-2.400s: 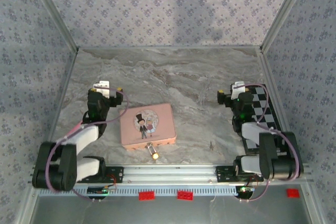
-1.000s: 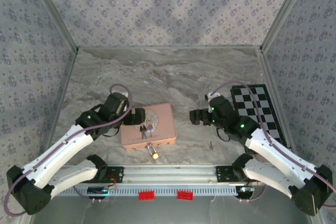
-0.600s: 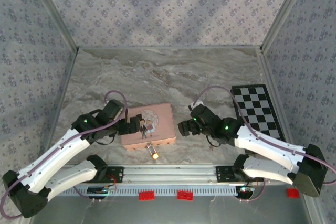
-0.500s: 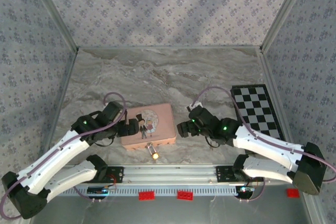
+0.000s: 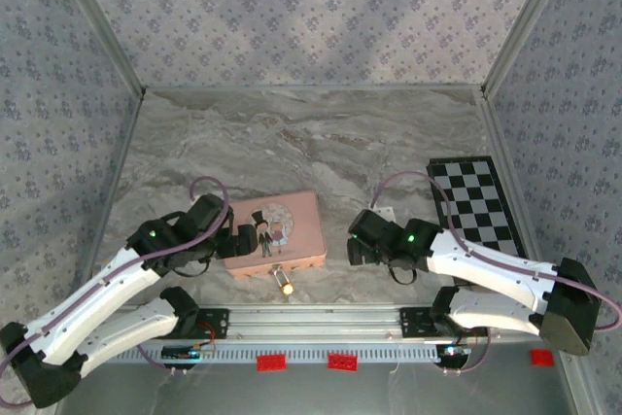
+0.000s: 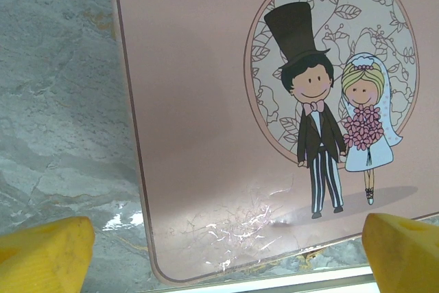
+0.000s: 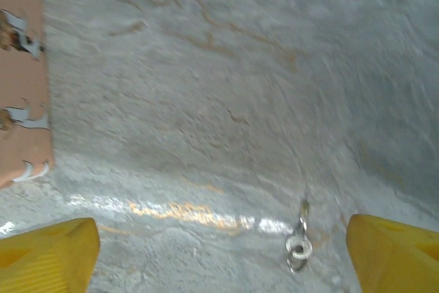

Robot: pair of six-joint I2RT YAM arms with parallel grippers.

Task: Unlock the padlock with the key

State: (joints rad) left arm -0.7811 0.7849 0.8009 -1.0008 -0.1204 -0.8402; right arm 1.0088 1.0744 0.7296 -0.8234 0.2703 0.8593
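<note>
The small brass padlock lies on the marble table just in front of the pink box, at its near edge. The key, thin metal with a ring, lies flat on the table; in the right wrist view it sits low between my yellow fingertips, close to the right one. My right gripper is open and hovers low over the table, right of the box. My left gripper is open above the box lid's near left part, a fingertip at each side.
A black-and-white checkerboard lies at the right side of the table. Patterned walls close the table on three sides. A metal rail runs along the near edge between the arm bases. Bare marble stretches behind the box.
Both arms have unfolded and come in towards the box. The left gripper slid nearer along the lid's left side. The right gripper dropped and drew back towards the key.
</note>
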